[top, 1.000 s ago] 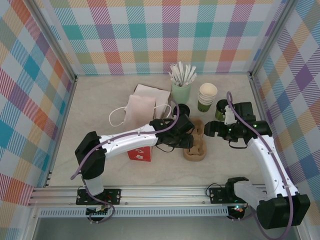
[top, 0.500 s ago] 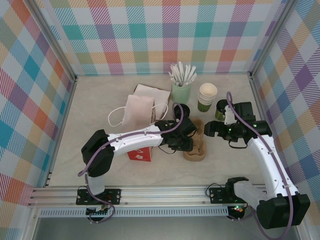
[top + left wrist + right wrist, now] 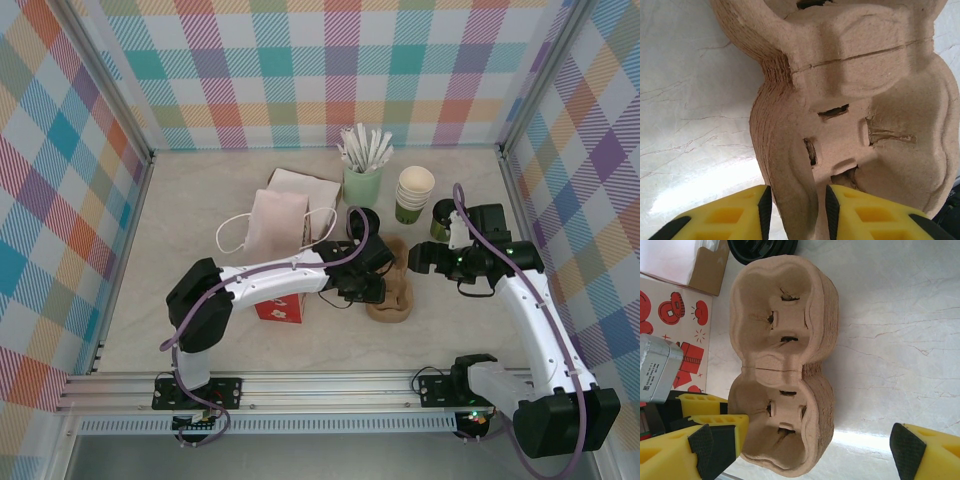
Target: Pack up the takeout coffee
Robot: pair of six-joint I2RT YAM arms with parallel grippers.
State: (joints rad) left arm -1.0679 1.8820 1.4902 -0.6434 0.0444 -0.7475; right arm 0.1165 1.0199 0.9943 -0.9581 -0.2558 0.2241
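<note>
A brown pulp cup carrier lies on the table in front of both arms. My left gripper is at its left side, closing on the carrier's near wall with a black pad on each side. My right gripper hovers just right of the carrier, open wide; its fingertips are well above the carrier. A dark-green cup, apparently the takeout coffee, stands behind the right wrist, partly hidden by the cable.
A mint cup of white sticks and a stack of green cups stand at the back. Black lids sit behind the carrier. A pale bag with handles and a red box lie to the left.
My left gripper has slid in against the carrier and its jaws have narrowed around the wall. The left elbow has swung right. The right arm has held still.
</note>
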